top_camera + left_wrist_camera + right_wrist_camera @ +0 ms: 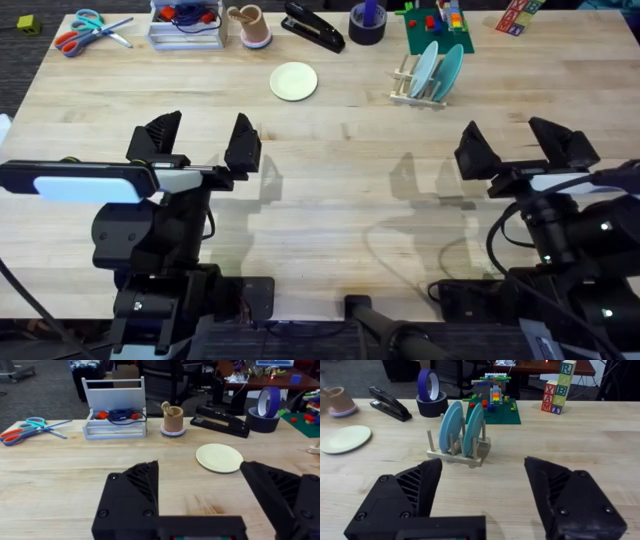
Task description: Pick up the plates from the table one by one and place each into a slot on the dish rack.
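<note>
A pale cream-yellow plate (294,81) (219,457) (344,439) lies flat on the table (330,200), toward the back middle. To its right stands the small wooden dish rack (417,93) (454,455), with a light blue plate (426,66) (450,426) and a teal plate (449,70) (473,429) upright in its slots. My left gripper (202,141) (200,495) is open and empty, well in front of the cream plate. Over the table's right side my right gripper (520,145) (482,492) is open too, nothing between its fingers, in front of the rack.
Along the back edge sit scissors (88,29), a white caddy (186,24), a tan cup (250,26), a black stapler (313,27), tape rolls (367,22), a green tray of coloured blocks (438,28) right behind the rack, and letter blocks (520,15).
</note>
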Motion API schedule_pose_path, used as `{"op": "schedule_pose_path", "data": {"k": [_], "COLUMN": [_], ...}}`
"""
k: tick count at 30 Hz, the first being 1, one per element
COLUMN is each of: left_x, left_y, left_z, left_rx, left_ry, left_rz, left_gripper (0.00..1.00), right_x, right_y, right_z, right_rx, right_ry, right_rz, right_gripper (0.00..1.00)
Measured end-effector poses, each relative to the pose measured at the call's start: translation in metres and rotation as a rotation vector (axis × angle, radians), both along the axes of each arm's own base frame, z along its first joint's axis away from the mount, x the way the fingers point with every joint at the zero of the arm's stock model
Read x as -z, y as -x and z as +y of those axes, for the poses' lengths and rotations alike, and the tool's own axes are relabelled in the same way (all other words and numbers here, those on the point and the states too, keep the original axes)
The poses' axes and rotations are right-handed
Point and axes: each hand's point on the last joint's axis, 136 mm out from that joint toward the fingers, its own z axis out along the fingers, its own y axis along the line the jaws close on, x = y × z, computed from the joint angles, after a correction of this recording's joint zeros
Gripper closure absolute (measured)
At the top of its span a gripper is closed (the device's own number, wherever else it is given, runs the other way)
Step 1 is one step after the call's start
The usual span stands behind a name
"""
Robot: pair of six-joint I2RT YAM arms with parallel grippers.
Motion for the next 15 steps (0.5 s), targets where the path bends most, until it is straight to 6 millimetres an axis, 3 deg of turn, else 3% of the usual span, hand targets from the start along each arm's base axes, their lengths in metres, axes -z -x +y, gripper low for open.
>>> {"op": "schedule_pose_path", "data": {"k": [15], "left_x": [-0.0004], "left_y": [0.0000], "left_z": [-0.0001], "left_rx": [0.000], "left_ry": [0.000], "left_rz": [-0.002], "left_gripper": [0.008], "right_x": [-0.0012], "right_y": [-0.0001], "right_z": [0.0001], "right_rx": [0.000], "right_ry": [0.000], "right_rz": [-0.005], "right_gripper": [0.009]}}
